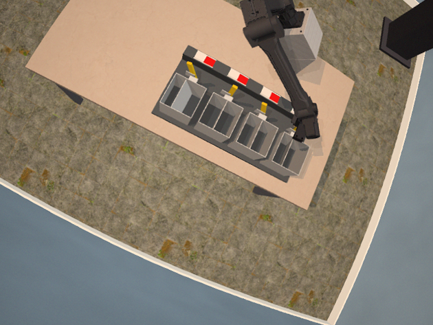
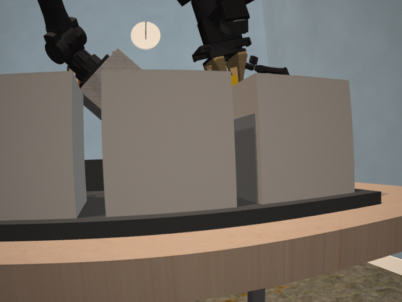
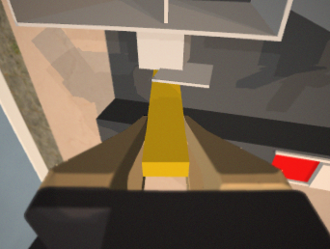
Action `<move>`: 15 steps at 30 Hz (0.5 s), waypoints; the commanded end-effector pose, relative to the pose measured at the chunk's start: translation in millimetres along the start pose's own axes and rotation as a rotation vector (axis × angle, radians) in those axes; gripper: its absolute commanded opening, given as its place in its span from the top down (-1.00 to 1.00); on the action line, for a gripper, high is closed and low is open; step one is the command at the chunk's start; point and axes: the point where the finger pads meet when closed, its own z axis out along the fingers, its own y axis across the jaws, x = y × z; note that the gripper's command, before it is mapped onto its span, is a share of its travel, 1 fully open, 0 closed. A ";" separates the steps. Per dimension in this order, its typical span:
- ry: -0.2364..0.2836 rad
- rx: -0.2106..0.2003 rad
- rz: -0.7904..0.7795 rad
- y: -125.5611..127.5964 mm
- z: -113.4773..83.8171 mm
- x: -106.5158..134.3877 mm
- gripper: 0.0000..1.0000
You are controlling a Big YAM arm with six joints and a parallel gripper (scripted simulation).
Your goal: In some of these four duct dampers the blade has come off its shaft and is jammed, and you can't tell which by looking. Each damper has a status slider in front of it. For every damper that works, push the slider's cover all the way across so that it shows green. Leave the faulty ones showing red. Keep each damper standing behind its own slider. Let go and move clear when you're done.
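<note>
Four grey box-shaped dampers stand in a row; the leftmost damper [image 1: 176, 113] has its blade at a different angle from the others. Yellow handles stand up at the leftmost [image 1: 191, 68], second [image 1: 233, 90] and third damper. My gripper [image 2: 229, 66] [image 3: 165, 124] is shut on the yellow handle [image 3: 165, 140] of the rightmost damper [image 1: 283, 169] [image 3: 87, 16], one finger on each side. The left slider [image 1: 209, 62], second slider [image 1: 242, 79] and third slider [image 1: 274, 97] [image 3: 295, 167] show red beside white covers. The rightmost slider is mostly hidden by the arm and fingers.
The dampers stand on a dark base [image 1: 214, 85] [image 2: 162, 224] with a raised slider rail along the arm's side. The table [image 1: 116, 52] ends close beyond the rightmost damper. A pale block [image 1: 303, 43] stands beside the arm's base.
</note>
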 end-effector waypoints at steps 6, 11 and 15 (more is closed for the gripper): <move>-0.020 0.007 0.000 13.3 -3.5 -9.0 0.66; -0.023 0.024 -0.003 16.8 -4.8 -8.6 0.66; -0.024 0.049 -0.003 19.6 -4.8 -8.6 0.66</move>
